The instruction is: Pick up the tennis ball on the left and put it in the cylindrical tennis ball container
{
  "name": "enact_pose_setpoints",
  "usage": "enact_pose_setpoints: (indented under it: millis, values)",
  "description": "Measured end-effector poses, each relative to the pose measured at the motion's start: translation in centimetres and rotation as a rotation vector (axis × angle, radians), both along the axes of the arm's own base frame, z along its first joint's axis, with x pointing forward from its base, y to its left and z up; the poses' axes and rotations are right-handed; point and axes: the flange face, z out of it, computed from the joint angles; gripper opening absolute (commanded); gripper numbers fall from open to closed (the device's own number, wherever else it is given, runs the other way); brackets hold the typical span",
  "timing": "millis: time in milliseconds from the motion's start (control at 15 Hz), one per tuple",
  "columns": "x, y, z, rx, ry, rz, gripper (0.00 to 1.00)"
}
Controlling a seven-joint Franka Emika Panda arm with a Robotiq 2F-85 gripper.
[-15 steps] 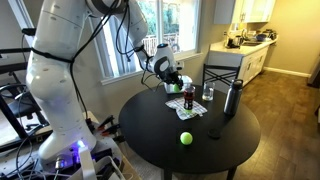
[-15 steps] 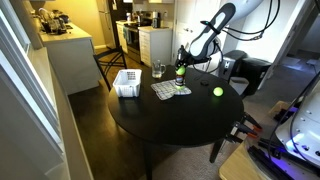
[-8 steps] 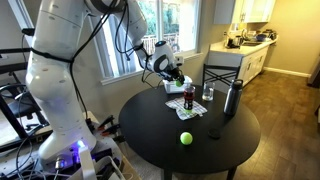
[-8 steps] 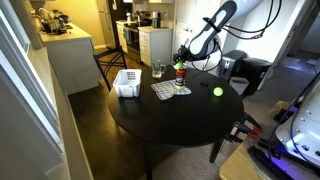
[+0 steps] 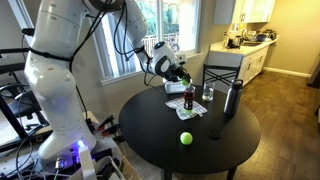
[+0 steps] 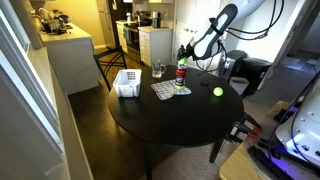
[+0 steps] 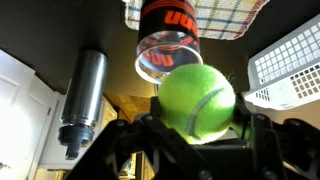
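Firmly, the gripper (image 7: 198,118) clasps the tennis ball (image 7: 197,98) near the cylindrical tennis ball container (image 7: 166,45).

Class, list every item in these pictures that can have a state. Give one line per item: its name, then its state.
pincer: shut on the tennis ball, raised near the tennis ball container
tennis ball: held, off the table
tennis ball container: upright, top open
second tennis ball: loose on the table
dark grey bottle: upright
drinking glass: upright
checked cloth: flat under the tennis ball container
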Motion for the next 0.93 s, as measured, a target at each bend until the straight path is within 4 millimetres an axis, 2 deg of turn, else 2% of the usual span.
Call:
enact_pose_setpoints:
  millis: [267,600,933]
  values:
    - [-0.9,-1.1,0.1,-0.059,-0.017,-0.010,0.42]
    - [-1.3,-1.4,0.1,-0.106,-0.023,-0.011,0.42]
    - [-1.3,-1.9,-1.3,-0.140,-0.005,-0.013,0.42]
